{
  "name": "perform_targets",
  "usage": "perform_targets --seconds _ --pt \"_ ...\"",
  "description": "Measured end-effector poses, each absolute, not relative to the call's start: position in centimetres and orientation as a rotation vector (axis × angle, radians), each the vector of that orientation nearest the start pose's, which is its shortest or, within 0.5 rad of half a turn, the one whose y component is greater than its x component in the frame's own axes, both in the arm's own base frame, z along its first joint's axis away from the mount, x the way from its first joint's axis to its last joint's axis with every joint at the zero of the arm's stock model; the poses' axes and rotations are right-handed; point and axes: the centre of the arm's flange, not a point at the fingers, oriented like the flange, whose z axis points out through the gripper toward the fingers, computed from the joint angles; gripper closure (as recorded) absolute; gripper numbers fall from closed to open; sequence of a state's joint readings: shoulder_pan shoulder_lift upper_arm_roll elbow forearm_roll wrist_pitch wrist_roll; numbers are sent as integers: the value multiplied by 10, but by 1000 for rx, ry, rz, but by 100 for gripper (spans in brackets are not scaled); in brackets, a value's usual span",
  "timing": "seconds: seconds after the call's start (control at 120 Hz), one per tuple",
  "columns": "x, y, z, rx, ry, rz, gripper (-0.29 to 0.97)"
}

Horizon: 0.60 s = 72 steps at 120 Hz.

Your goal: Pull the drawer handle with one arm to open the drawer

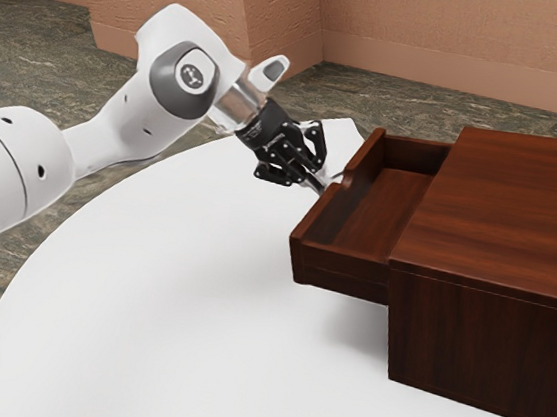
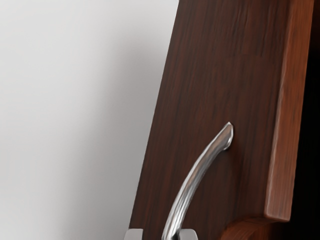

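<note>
Clenched on the curved metal handle (image 2: 199, 172) from both sides with the fingers (image 2: 186, 233), at the drawer (image 1: 363, 213) front. Drawn well out of the dark wooden cabinet (image 1: 519, 216) toward the exterior view's left, over the white surface (image 1: 193, 340). Seemingly mostly done, with at most a last stretch of pulling left.

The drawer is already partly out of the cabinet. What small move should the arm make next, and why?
Probably pull the handle a little more toward the exterior view's left, straight away from the cabinet. The drawer looks only partly out, and the gripper is at the handle, so no repositioning seems needed.
</note>
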<state>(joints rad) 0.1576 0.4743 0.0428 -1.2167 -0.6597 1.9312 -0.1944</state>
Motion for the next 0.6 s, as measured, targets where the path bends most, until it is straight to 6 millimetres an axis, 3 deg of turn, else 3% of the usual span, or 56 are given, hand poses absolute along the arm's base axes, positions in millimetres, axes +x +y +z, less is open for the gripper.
perform_targets --seconds 0.392,0.6 --pt "699 125 548 2416 754 319 69" --pt "673 156 583 2409 809 394 61"
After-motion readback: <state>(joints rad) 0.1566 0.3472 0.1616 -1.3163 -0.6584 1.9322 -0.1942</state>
